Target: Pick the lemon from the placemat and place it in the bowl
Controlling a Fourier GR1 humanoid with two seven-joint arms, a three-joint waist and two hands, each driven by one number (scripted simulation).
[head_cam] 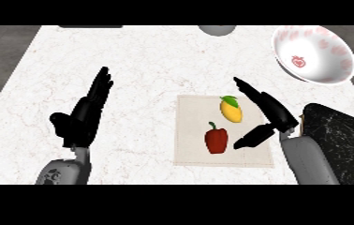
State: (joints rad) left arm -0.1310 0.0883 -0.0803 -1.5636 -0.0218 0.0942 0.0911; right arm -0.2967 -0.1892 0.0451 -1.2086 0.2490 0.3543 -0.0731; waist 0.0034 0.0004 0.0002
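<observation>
Yellow, green-leafed lemon (232, 110) lies on the placemat (194, 144) beside the right robot hand (273, 116), fingers straight.

A placemat (224, 158) is laid on the counter (138, 64), right of centre, and on it the lemon (232, 110) is set behind and slightly right of the pepper (216, 140), the two lying near each other but apart. The bowl (314, 55) is placed at the counter's far right, behind the placemat and well apart from it. The right hand (269, 116) is held open over the placemat's right edge, just beside the lemon, while the left hand (86, 114) is held open over the counter, well left of the placemat.
</observation>
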